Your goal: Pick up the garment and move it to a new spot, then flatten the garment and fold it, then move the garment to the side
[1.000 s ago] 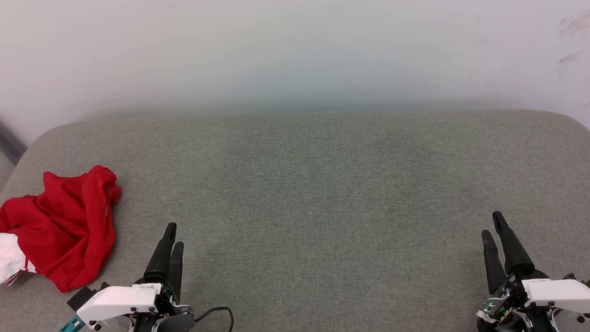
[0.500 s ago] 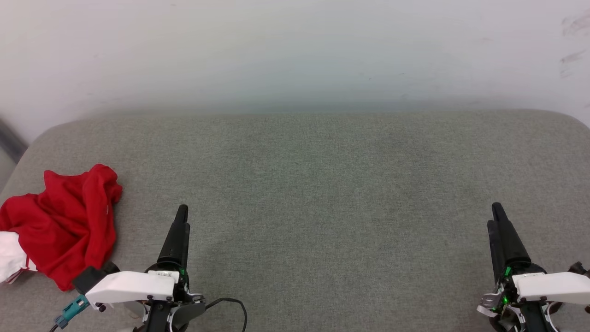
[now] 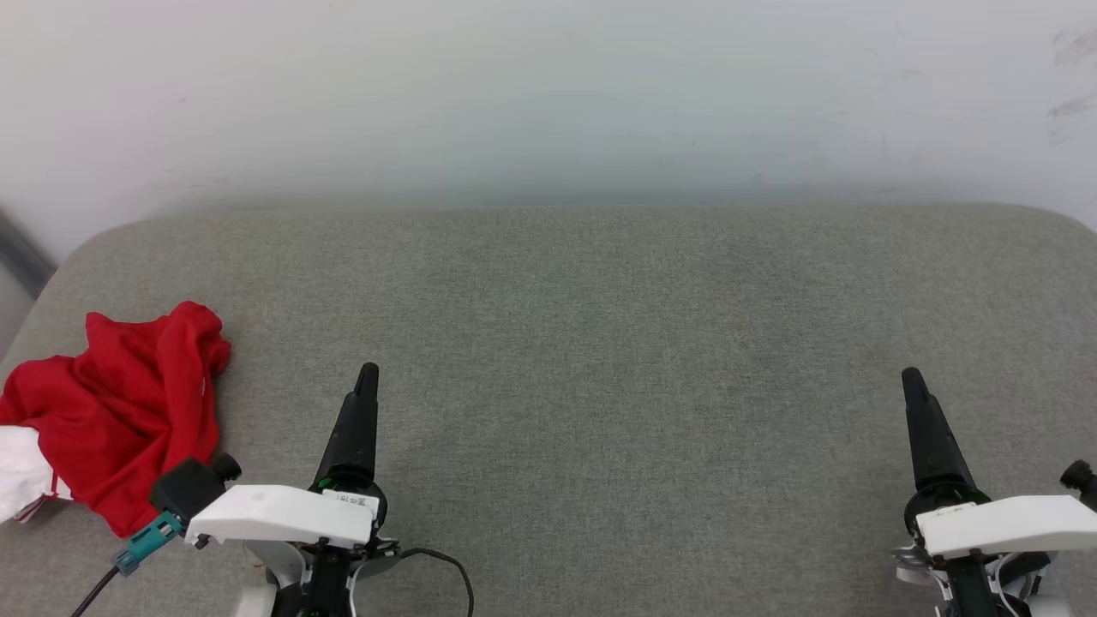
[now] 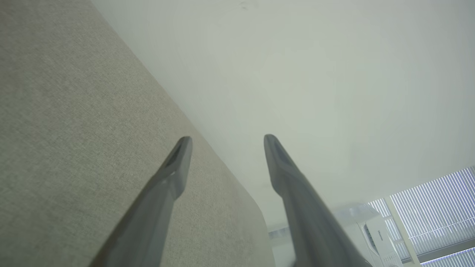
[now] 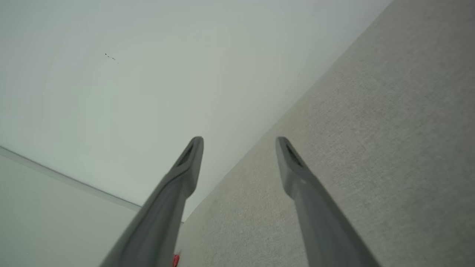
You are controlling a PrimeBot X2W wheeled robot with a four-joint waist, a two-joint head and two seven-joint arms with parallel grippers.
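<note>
Garment (image 3: 120, 403) crumpled at left edge of cushion (image 3: 600, 343) — left pincer (image 4: 224, 142) wide | right pincer (image 5: 239, 142) wide | white unit (image 4: 365, 222) label — Hisense

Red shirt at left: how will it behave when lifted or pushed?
Probably floppy: the garment lies crumpled in soft folds, so it should drape from a pinch. Pushed, it likely bunches on the textured grey surface rather than sliding.

garment (image 3: 111, 411): soft crumpled cloth | upholstered surface (image 3: 600, 343): coarse matt weave | fingers (image 4: 163, 196): smooth matt
</note>
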